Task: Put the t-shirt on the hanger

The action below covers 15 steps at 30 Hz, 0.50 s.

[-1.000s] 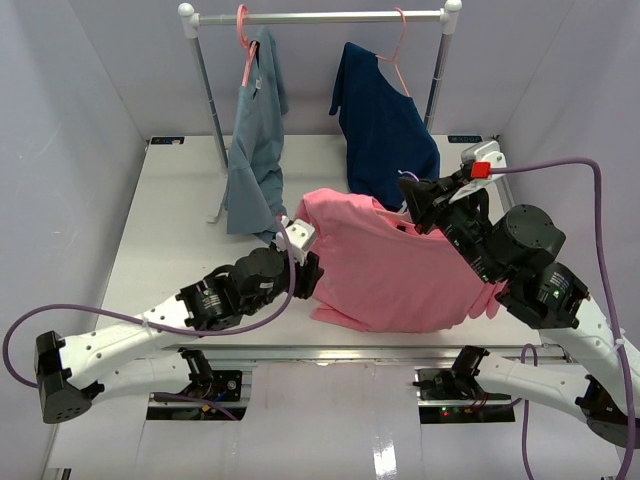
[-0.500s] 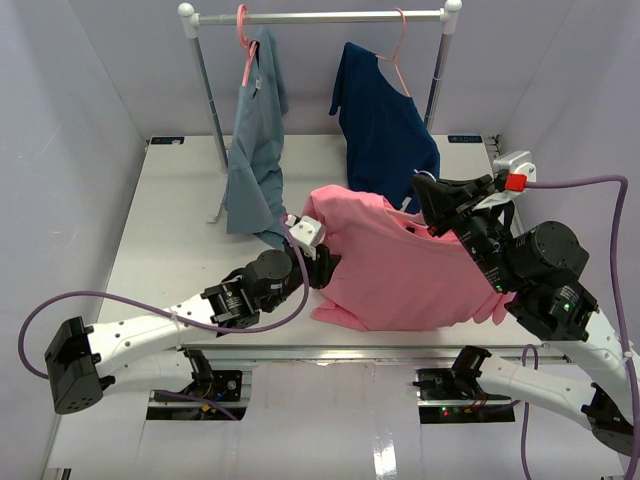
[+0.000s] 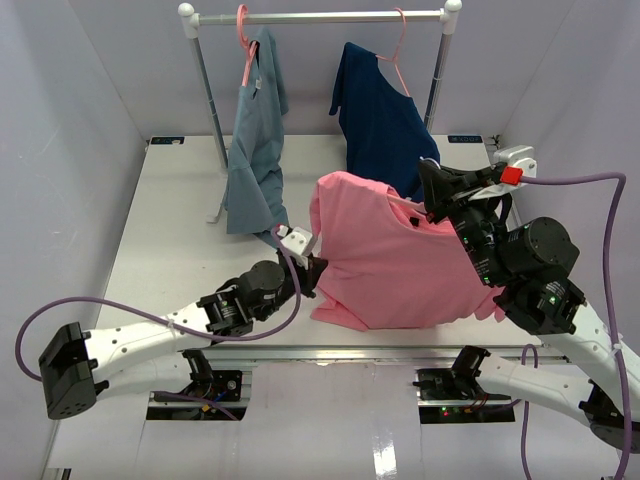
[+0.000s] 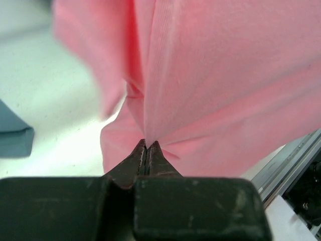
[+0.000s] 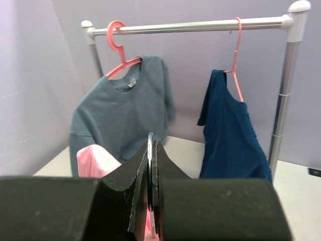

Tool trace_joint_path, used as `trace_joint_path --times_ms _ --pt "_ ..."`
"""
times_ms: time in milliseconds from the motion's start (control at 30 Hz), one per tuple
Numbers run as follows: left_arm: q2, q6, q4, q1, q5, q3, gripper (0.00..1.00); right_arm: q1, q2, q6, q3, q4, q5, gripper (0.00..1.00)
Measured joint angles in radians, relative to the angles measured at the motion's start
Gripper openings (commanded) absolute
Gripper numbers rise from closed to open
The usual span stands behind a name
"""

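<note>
Top view: high, behind the arm bases, tilted down and forward across the table (image 3: 170, 230) to the rack (image 3: 320, 16) at the far end. It takes in the whole scene.
Left wrist: looks out along the left gripper (image 4: 147, 145), very close. The t-shirt (image 4: 225, 75) fills most of the frame, with a strip of table at left.
Right wrist: near level, looking past the right gripper (image 5: 152, 140) and facing the rack.
Shared: the rack shows in the top and right wrist views, the t-shirt in all three.

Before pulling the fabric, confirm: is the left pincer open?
No, the left pincer is shut on a fold of the t-shirt.
</note>
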Motion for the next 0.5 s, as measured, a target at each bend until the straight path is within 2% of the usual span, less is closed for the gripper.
trace_joint_path --times_ms 267,500 --pt "-0.111 -0.034 -0.019 0.0 -0.031 -0.087 0.0 0.0 0.027 -0.066 0.0 0.03 0.071 0.08" --pt "-0.125 -0.028 -0.02 0.0 0.01 -0.102 0.0 0.0 0.026 -0.071 0.0 0.055 0.075 0.08"
